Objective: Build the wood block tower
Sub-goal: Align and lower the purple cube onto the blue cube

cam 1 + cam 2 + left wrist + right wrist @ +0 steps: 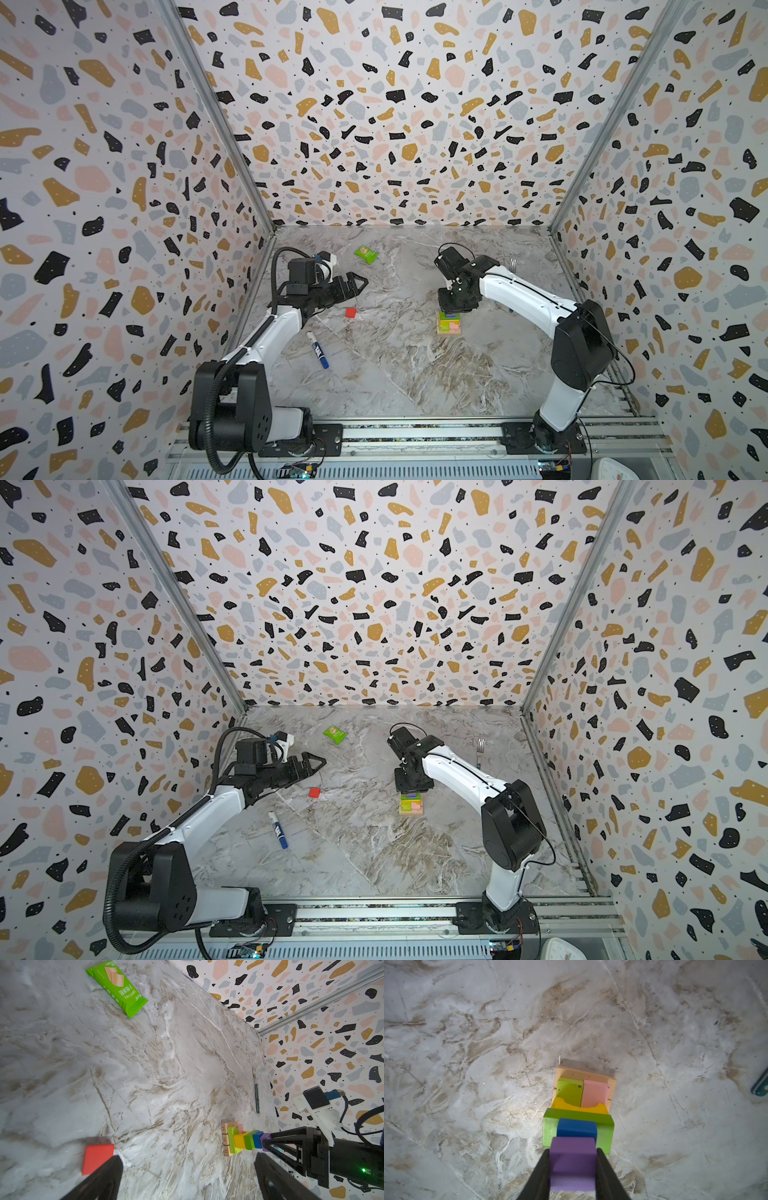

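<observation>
The tower (449, 325) stands right of the table's middle: tan bars (581, 1073) lowest, then lime (569, 1091) and pink (595, 1093) bars, a yellow arch (600, 1108), a green bar (605, 1126) and a blue cube (577, 1128). My right gripper (573, 1159) points straight down over it, shut on a purple cube (573, 1163) that sits right on top of the blue cube. A red cube (350, 312) lies alone on the table to the left. My left gripper (360, 284) hovers open just behind and above it, holding nothing.
A flat green packet (366, 254) lies at the back, a blue-capped marker (318, 350) in front of the left arm, and a fork (480, 750) near the right wall. Patterned walls enclose three sides of the marble table (395, 374).
</observation>
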Motion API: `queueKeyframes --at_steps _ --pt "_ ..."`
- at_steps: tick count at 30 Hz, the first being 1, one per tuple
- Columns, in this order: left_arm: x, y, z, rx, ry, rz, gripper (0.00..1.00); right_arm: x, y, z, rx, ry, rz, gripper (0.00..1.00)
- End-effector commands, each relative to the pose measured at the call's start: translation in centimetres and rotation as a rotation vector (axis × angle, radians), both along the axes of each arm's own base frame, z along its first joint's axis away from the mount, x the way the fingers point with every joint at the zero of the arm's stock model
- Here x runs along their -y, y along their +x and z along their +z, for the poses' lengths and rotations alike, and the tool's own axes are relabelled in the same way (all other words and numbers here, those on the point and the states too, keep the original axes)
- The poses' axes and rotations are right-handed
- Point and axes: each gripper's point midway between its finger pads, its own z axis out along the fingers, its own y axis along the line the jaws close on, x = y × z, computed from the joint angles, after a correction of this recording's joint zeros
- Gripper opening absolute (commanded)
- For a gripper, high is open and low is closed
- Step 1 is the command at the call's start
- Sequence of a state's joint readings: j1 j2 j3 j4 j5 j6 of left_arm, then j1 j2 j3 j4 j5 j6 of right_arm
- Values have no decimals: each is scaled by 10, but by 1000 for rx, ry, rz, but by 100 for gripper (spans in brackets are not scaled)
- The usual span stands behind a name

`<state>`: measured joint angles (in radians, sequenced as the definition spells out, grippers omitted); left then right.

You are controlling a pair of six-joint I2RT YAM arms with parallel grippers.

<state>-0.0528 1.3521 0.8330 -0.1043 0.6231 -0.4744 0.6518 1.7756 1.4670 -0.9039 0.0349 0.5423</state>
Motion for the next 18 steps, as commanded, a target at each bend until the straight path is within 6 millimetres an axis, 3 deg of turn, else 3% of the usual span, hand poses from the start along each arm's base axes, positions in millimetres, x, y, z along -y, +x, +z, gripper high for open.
queueKeyframes --at_steps 1,18 --pt "3 0 14 52 0 -18 100 2 3 5 11 -1 -21 21" --pt "3 0 15 55 0 -19 100 3 4 6 16 3 -28 24"
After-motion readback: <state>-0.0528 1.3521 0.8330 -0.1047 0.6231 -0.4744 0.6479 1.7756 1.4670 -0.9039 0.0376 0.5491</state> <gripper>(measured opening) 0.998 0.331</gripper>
